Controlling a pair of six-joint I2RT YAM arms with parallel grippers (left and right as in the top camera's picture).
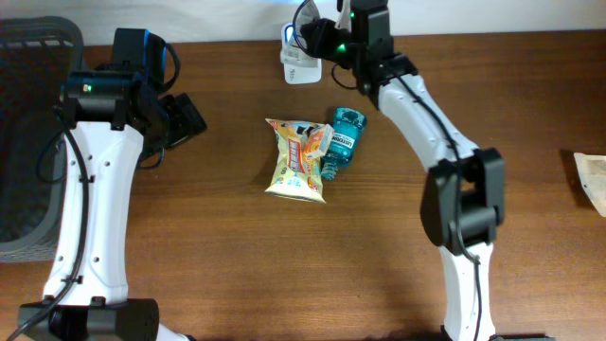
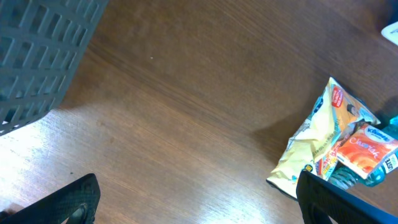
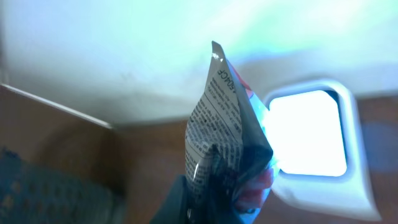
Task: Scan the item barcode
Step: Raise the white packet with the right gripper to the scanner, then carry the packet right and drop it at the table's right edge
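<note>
My right gripper (image 1: 325,44) is at the table's far edge, shut on a small foil packet (image 3: 219,118) with fine black print on its side. In the right wrist view the packet stands upright just in front of the white scanner (image 3: 323,149), whose window glows bright. From overhead the scanner (image 1: 300,62) sits right beside the gripper's tip. My left gripper (image 2: 199,208) hovers over bare wood at the left, open, nothing between its black fingers (image 2: 71,199).
A yellow snack bag (image 1: 297,159) (image 2: 320,143) and a blue bottle (image 1: 343,140) lie mid-table. A dark mesh basket (image 1: 28,142) (image 2: 43,50) fills the left side. A pale packet (image 1: 592,182) lies at the right edge.
</note>
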